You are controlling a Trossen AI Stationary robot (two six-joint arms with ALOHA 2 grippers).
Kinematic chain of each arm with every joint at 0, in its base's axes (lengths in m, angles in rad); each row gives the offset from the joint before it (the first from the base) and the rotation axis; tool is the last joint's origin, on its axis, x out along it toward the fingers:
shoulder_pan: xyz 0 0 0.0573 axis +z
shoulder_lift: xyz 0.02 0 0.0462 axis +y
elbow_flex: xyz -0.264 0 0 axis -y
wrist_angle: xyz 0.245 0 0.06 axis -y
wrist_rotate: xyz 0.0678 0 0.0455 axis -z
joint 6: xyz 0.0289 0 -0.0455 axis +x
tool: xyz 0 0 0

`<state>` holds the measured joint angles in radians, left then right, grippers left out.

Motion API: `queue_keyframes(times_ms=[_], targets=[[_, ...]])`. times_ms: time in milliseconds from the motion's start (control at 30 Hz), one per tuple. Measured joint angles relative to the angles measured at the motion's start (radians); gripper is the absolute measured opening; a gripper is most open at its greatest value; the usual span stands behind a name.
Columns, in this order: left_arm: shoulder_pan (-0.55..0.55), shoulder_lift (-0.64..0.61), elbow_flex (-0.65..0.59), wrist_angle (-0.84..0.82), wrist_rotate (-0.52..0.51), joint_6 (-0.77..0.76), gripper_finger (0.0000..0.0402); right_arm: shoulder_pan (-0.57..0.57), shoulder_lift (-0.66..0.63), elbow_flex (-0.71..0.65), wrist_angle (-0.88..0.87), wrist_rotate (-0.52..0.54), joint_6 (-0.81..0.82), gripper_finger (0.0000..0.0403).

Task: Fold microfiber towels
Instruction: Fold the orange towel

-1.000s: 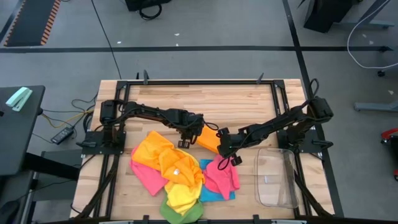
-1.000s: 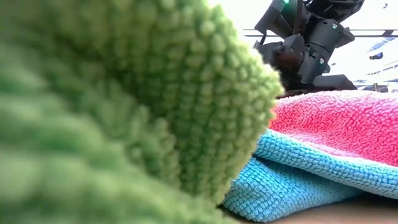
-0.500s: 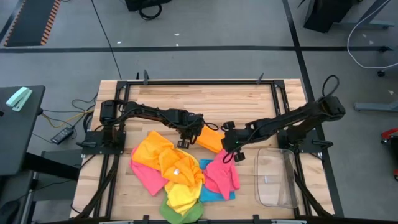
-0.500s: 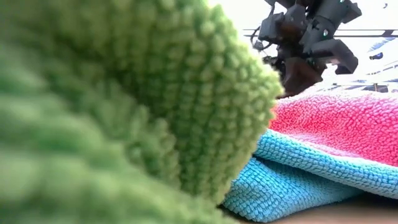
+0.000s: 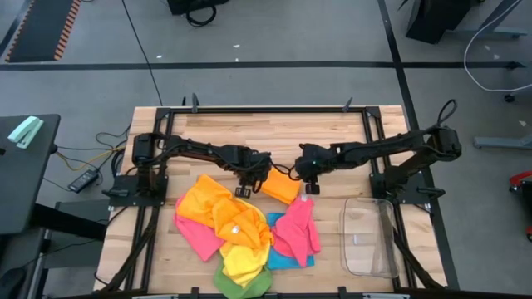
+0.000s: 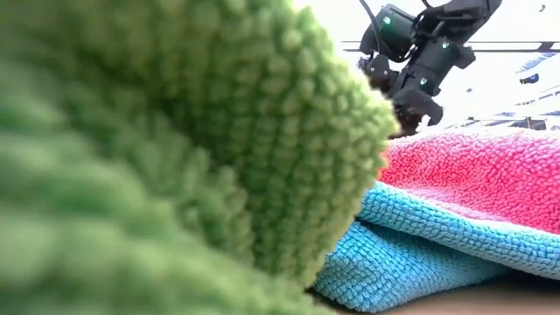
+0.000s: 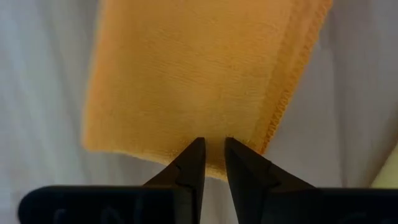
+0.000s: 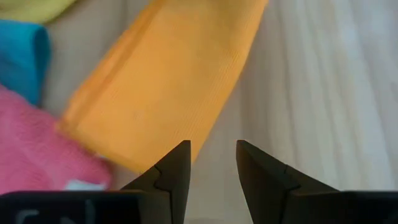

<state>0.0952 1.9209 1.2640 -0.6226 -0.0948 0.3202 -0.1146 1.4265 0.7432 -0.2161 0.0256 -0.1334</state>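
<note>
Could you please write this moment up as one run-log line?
step: folding orange towel | left gripper: on towel's edge | right gripper: open, empty, beside towel | pile: unfolded

Your right gripper [image 8: 211, 163] hangs over bare wooden table [image 8: 323, 93] with its two dark fingers [image 8: 171, 171] parted and nothing between them, the wood showing through the gap. Just ahead of the fingertips you see the folded orange towel [image 8: 168, 81], a long flat strip lying on a slant, its near corner coming close to one fingertip without clearly touching it. Off to that same finger's side, beyond the orange towel's edge, you have a pink towel [image 8: 37, 155] nearest you, a blue towel [image 8: 22, 56] past it, and a sliver of yellow towel [image 8: 37, 7] farthest out.
</note>
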Motion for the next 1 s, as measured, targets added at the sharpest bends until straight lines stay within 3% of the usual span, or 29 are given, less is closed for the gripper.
queue_keyframes(times_ms=[100, 367, 567, 800, 1000], targets=[[0.000, -0.017, 0.000, -0.001, -0.025, 0.015, 0.0066, -0.019, 0.000, -0.025, 0.079, -0.001, -0.020, 0.0137], [-0.010, -0.064, 0.000, -0.010, -0.025, 0.081, 0.0053, -0.029, -0.003, -0.029, 0.080, 0.003, -0.020, 0.0137], [-0.014, -0.062, 0.001, 0.131, -0.023, 0.141, 0.0056, -0.013, -0.003, -0.029, 0.099, -0.079, -0.041, 0.0137], [0.037, 0.011, 0.001, 0.169, 0.105, 0.266, 0.0048, 0.012, -0.003, -0.029, 0.086, -0.079, -0.029, 0.0137], [0.060, 0.052, 0.002, 0.173, 0.111, 0.325, 0.0041, 0.011, -0.016, -0.028, 0.066, -0.078, -0.033, 0.0137]])
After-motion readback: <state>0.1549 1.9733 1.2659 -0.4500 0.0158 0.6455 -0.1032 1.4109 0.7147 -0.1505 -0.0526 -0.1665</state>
